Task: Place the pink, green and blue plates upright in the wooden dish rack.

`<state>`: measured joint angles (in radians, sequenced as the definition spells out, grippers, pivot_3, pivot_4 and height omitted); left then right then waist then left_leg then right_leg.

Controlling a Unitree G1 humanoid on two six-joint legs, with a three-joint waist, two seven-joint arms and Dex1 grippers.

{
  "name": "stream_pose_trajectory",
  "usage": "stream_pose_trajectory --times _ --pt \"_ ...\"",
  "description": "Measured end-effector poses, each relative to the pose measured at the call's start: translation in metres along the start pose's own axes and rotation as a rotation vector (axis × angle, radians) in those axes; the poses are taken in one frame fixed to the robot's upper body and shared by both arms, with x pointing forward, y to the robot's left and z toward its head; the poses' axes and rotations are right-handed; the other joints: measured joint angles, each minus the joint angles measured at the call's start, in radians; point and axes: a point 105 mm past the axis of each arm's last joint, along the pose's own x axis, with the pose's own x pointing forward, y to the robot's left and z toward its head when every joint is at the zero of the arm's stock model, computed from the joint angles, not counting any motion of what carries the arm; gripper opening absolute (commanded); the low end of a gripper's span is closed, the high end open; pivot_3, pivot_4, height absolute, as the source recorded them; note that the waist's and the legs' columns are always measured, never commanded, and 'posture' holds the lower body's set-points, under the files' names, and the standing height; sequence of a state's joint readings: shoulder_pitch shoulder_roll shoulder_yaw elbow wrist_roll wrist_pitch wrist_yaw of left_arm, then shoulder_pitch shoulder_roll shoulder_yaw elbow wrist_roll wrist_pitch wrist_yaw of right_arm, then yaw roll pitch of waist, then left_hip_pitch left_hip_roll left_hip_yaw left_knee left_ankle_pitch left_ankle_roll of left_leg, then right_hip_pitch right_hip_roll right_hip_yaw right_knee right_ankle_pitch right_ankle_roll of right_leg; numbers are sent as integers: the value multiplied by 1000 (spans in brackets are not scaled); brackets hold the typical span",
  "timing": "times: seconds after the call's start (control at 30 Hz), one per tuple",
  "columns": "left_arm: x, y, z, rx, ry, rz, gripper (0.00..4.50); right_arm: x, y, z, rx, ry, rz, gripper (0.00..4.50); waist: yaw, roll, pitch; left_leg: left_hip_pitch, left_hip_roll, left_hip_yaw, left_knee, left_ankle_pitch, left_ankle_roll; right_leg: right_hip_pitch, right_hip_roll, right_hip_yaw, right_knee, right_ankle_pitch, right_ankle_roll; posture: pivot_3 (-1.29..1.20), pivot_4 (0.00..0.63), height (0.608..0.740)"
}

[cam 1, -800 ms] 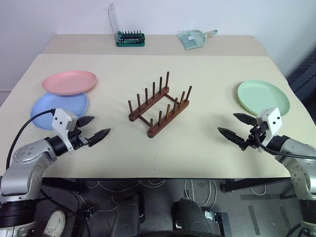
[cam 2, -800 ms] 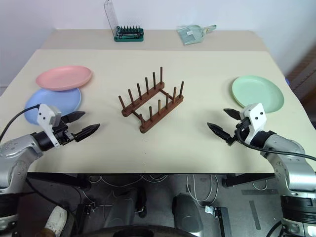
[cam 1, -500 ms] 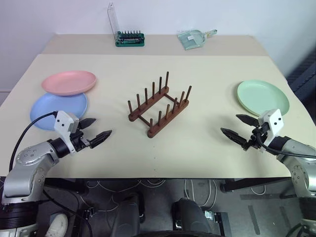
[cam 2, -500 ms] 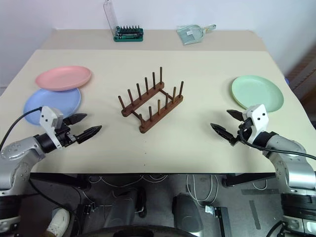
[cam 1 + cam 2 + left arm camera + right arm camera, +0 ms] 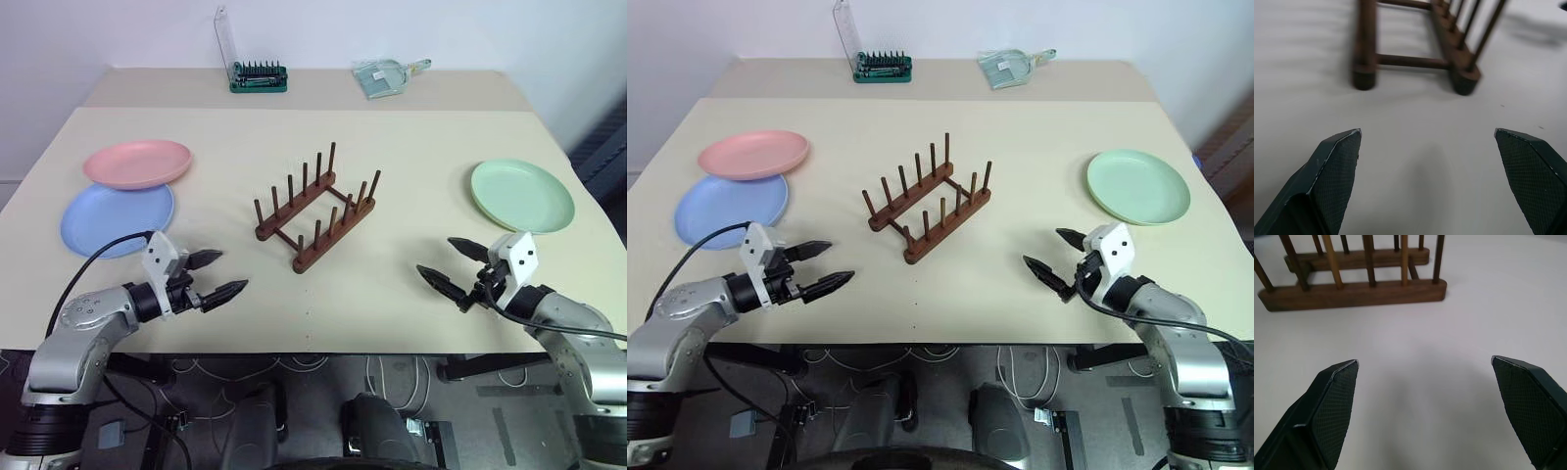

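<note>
No legible writing or brand marks anywhere; the far items too small to read.

Wooden dish rack (image 5: 316, 208) at table centre — dark brown, two parallel rails joined by crossbars, thin upright pegs in a row on each, set at a diagonal. No plate in it. Pink plate (image 5: 137, 164) at far left, salmon, matte, plain, lying flat. Blue plate (image 5: 117, 217) just nearer than the pink, also flat; pink rim overlapping its far edge. Green plate (image 5: 521, 195) at right, pale mint, flat, well apart from the other two. All three round, shallow, equal in size.

Left gripper (image 5: 216, 276) over the near left of the table, fingers spread wide, nothing between them, aimed toward the rack. Right gripper (image 5: 454, 263) over the near right, likewise spread and empty, nearer than the green plate. Rack ends seen beyond the fingers in both wrist views.

Table (image 5: 411, 137) pale beige, smooth, with a seam running across toward the far side. Green-based tool holder (image 5: 258, 76) with a clear upright lid at far centre-left; small pale-green dustpan (image 5: 382, 76) at far centre-right. White wall behind. Cables on dark floor under the near edge.
</note>
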<state>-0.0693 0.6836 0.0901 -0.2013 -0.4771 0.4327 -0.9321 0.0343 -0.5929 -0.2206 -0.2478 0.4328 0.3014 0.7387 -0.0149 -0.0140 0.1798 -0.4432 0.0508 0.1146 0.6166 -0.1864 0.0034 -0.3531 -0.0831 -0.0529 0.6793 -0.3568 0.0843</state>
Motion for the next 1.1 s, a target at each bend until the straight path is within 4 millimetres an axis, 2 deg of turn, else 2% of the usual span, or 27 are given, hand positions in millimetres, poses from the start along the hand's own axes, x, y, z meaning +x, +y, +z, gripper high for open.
stream_pose_trajectory --times 0.1,0.13,0.27,0.53,0.63,0.83,1.1 --pt "32 -18 -9 49 36 -91 4500 8 13 2 19 -16 13 4442 3 0 0 0 0 0 0 0 0 0 0 0 0 0 0 0 150 732" --pt "36 -21 -12 52 39 -103 4500 9 16 3 17 -19 18 4442 1 0 0 -1 0 0 0 0 0 0 0 0 0 0 0 0 150 732" --pt "66 -22 -7 83 -11 -84 4500 12 24 10 14 -36 12 4442 3 0 0 0 0 0 1 0 0 0 0 0 0 0 0 0 150 732" --pt "96 -21 -5 115 -51 39 4500 15 33 11 38 -29 15 4442 4 2 -5 0 0 -1 2 0 1 2 0 0 0 0 0 0 150 732" --pt "102 -19 -5 98 -62 92 3647 17 38 11 48 -30 39 4500 4 3 -7 1 0 -1 2 0 1 3 0 0 0 0 0 0 150 732" --pt "103 -16 -6 76 -74 134 818 20 43 11 54 -26 59 4500 4 5 -12 1 0 -2 2 -1 2 3 0 -1 0 0 0 0 150 732" --pt "107 -14 -6 100 -72 131 774 20 44 7 54 -2 71 4500 4 7 -15 1 0 -2 2 -1 2 3 1 -1 0 0 0 0 150 732"
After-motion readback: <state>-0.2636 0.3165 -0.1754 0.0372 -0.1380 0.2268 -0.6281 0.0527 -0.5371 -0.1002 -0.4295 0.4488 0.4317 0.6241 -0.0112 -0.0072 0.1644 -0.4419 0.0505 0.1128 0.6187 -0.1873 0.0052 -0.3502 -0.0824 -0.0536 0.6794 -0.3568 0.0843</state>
